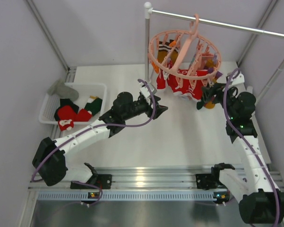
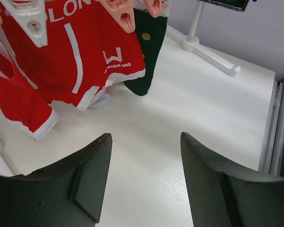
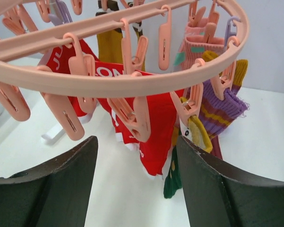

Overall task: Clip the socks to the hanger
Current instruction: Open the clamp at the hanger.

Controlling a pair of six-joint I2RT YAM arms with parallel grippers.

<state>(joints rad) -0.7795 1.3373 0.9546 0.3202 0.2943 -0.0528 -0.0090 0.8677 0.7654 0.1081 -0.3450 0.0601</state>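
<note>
From above, a basket [image 1: 85, 85] well left of the left fingers [image 1: 160, 109] holds red, green and grey socks [image 1: 66, 113]. Left wrist: those fingers are apart and empty, facing hanging red socks. Right wrist: the right fingers [image 3: 217, 189] are apart and empty, under the sock-laden hanger [image 3: 108, 85].

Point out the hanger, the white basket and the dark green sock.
hanger [image 3: 108, 84]: right wrist view, near rim of ring.
white basket [image 1: 92, 85]: top view, far rim.
dark green sock [image 2: 149, 66]: left wrist view, mid-leg.
</note>
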